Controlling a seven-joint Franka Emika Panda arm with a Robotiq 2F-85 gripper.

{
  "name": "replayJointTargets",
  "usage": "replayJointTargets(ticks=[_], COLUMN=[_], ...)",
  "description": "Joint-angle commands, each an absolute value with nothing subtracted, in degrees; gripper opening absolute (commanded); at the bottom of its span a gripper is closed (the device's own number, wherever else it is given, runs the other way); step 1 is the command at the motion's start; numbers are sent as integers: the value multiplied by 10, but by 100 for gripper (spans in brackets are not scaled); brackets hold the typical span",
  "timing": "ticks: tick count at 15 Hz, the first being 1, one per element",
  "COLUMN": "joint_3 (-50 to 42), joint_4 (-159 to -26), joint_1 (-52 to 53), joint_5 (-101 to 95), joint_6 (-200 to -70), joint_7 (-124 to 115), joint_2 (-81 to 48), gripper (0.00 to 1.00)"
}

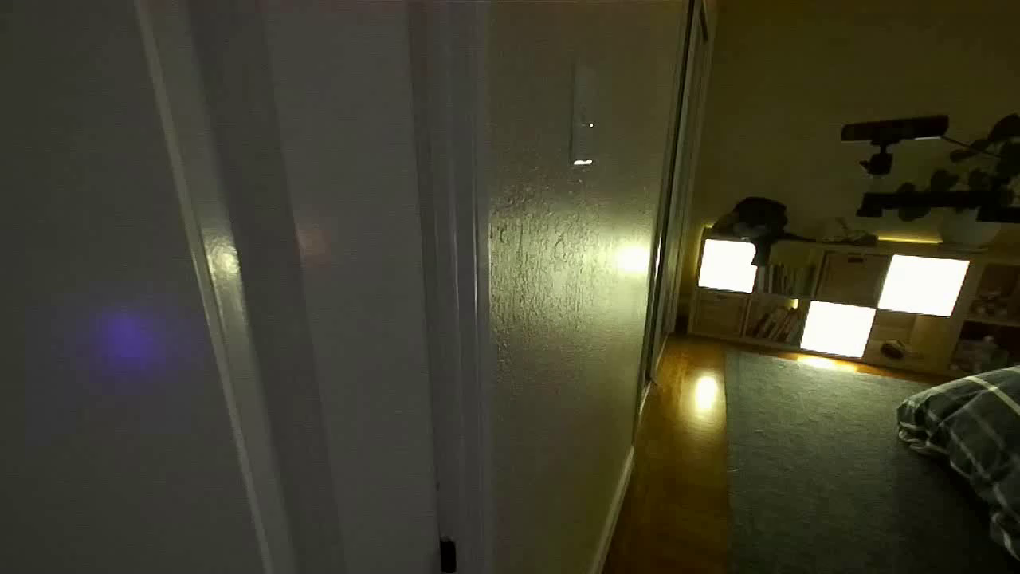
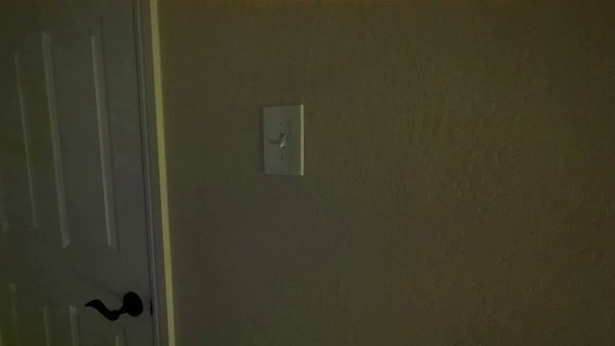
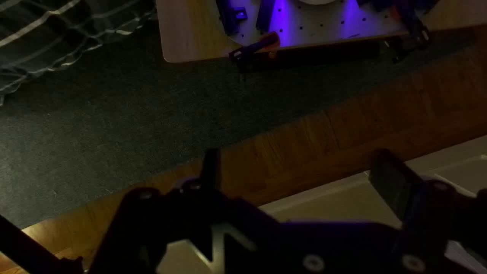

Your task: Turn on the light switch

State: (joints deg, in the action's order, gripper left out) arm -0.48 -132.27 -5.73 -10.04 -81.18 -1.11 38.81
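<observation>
The light switch [image 2: 282,140] is a white upright plate with a small toggle in its middle, on the wall right of a door in an exterior view. I cannot tell for sure whether the toggle is up or down. It also shows nearly edge-on, with a bright glint at its lower end, in an exterior view [image 1: 584,119]. It is not in the wrist view. My gripper [image 3: 296,156] shows only in the wrist view. Its dark fingers stand wide apart with nothing between them, above the wood floor and near the foot of a wall. Its distance to the switch does not show.
A door with a dark handle [image 2: 115,306] stands left of the switch. A door frame [image 1: 458,279] stands beside it. The robot's table [image 3: 194,42], a rug [image 3: 125,125] and a plaid bed cover [image 3: 57,42] show in the wrist view. A shelf [image 1: 721,311] has glowing cubbies. The room is dim.
</observation>
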Motion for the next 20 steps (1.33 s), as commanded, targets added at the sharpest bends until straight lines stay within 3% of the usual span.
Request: replayJointTargets(ticks=[1, 11, 20], joint_3=[-12, -19, -13], joint_4=[-1321, -1321, -1297], joint_1=[-47, -36, -12], joint_5=[-104, -88, -53], joint_6=[-810, -827, -967], joint_7=[-16, -3, 8], joint_2=[388, 381, 285], gripper=[100, 100, 100])
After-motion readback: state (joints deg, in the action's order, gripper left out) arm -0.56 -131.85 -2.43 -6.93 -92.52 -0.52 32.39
